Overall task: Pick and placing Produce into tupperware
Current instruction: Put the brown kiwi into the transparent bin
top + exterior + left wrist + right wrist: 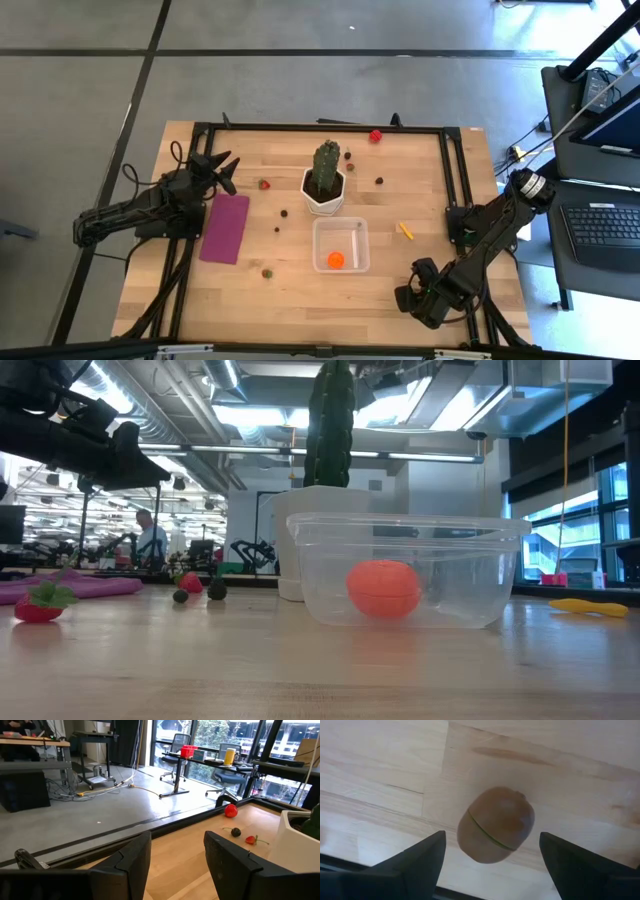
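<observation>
The clear tupperware point(340, 245) point(470, 575) sits on the table near the middle, with one orange piece point(335, 260) point(383, 588) on its floor. Small produce lies scattered: a red piece point(375, 135), a strawberry point(264, 184) point(38, 605), dark pieces point(379, 181) and a yellow piece point(406, 231). My right gripper point(412, 298) point(492, 836) hangs open near the table's near edge, pointing down, its fingers on either side of a brown kiwi-like piece point(496, 825) that lies on the wood. My left gripper point(225, 165) point(177, 837) waits open at the left side.
A green cactus point(326, 160) stands in a white pot point(325, 195) just beyond the tupperware. A flat magenta rectangle point(225, 228) lies at the left. A black frame point(320, 127) runs along the table's edges. Bare wood lies between the tupperware and my right gripper.
</observation>
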